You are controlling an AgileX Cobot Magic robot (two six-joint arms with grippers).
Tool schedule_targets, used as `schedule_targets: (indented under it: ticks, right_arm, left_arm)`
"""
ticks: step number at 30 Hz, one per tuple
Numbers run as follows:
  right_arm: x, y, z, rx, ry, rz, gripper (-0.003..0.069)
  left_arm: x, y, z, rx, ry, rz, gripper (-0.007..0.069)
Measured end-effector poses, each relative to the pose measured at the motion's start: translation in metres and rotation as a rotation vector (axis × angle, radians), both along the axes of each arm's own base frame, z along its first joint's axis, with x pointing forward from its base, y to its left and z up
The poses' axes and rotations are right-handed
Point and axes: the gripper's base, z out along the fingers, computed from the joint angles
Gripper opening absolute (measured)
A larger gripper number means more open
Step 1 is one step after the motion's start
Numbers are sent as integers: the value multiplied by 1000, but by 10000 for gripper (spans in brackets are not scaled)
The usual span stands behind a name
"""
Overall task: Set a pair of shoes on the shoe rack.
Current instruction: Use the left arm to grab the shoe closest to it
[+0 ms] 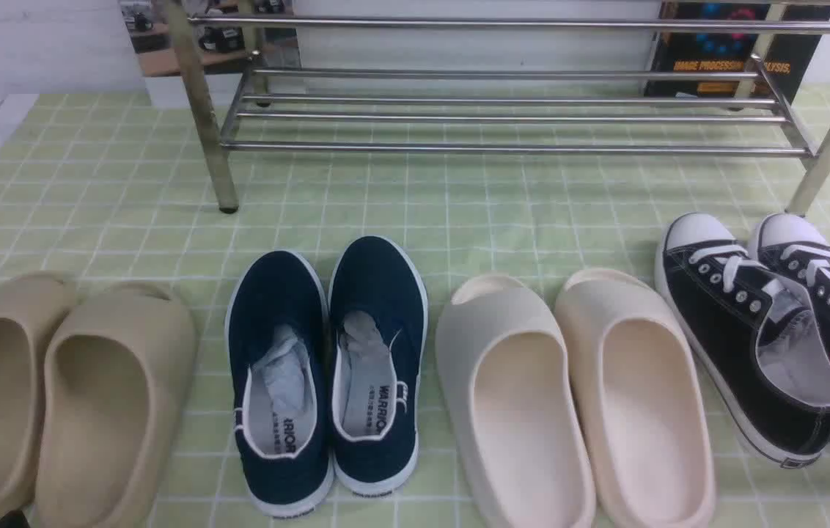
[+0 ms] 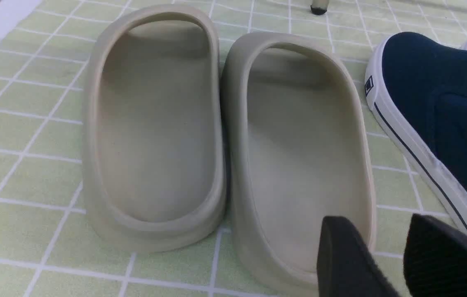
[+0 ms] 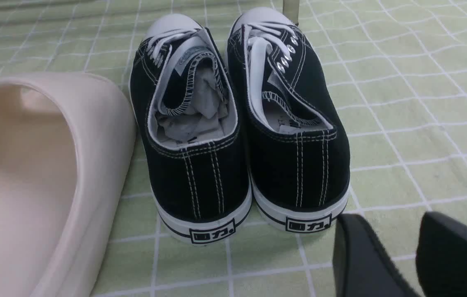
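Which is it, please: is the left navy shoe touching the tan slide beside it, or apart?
Apart. The front view shows a strip of green cloth between the navy shoe and the tan slide.

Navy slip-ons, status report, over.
Left gripper and right gripper open, empty. Navy pair on the cloth, toes toward shoe rack, untouched. Beige slides and cream slides close on either side.

Two beige foam slides [image 2: 155, 132] lie touching side by side on the green checked cloth [image 2: 19, 165], a navy slip-on shoe [image 2: 435, 103] just beside them, the left gripper [image 2: 376, 231] parted and empty.
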Motion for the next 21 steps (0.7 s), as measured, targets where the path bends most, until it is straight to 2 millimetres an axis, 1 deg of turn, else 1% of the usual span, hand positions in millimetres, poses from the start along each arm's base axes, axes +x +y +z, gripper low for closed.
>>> schedule_targets:
  ticks: [1, 7, 15, 18, 21]
  right_arm:
    - [0, 0, 0, 0, 0, 0, 246]
    - [0, 0, 0, 0, 0, 0, 246]
    - [0, 0, 0, 0, 0, 0, 246]
    - [0, 0, 0, 0, 0, 0, 246]
    - [0, 0, 0, 0, 0, 0, 246]
  left_arm:
    - [0, -1, 1, -39, -6, -2, 239]
    - [0, -3, 2, -92, -17, -4, 239]
    - [1, -3, 2, -118, -25, -5, 239]
    - [1, -5, 4, -185, -46, -5, 239]
    - [1, -11, 7, -485, -55, 5, 239]
